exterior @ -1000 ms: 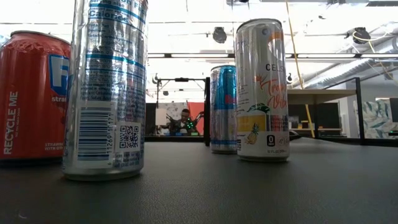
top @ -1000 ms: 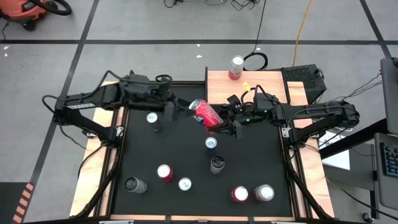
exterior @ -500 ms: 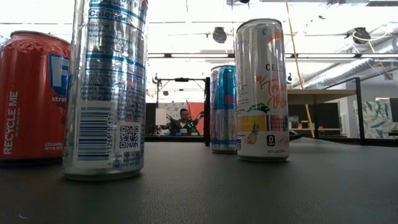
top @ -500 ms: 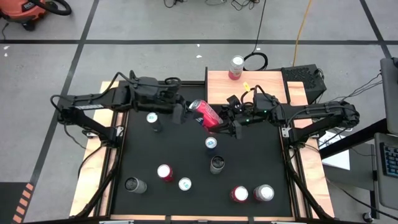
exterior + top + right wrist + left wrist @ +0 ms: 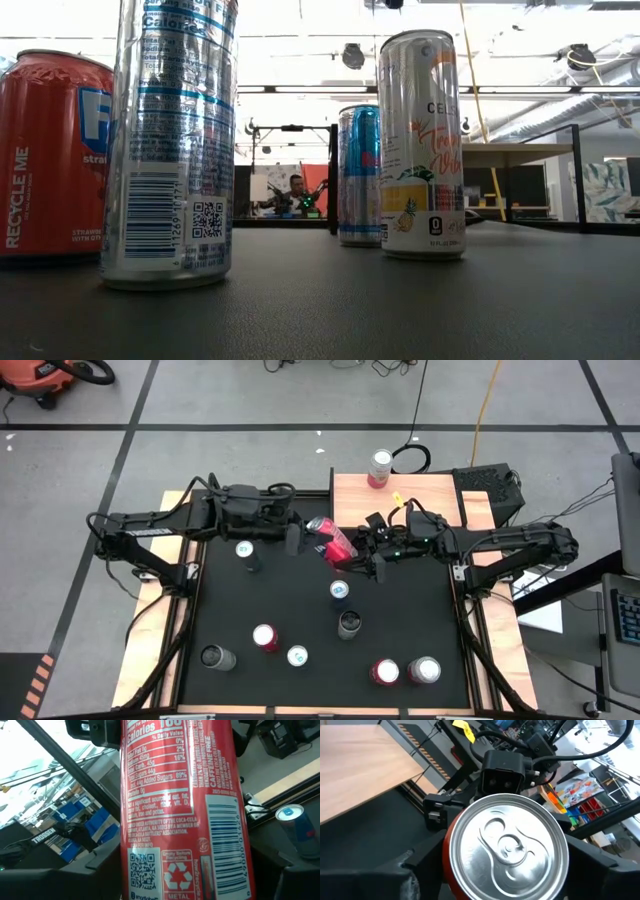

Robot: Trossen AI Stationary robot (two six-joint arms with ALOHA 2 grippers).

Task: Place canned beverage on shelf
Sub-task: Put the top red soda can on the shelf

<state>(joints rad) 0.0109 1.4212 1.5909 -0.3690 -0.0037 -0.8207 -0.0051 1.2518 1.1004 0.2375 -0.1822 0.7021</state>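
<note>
Grey floor (black-taped, seemingly concrete)

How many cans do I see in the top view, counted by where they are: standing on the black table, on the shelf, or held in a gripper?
Cans standing on the black table: 8
Can on the shelf: 1
Red can in the right gripper: 1
Total: 10

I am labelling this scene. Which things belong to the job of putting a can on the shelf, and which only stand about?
Job:
red can, tilted, held by right gripper
left gripper at its top
shelf

Standing about:
blue can
grey can
can on the shelf
</note>
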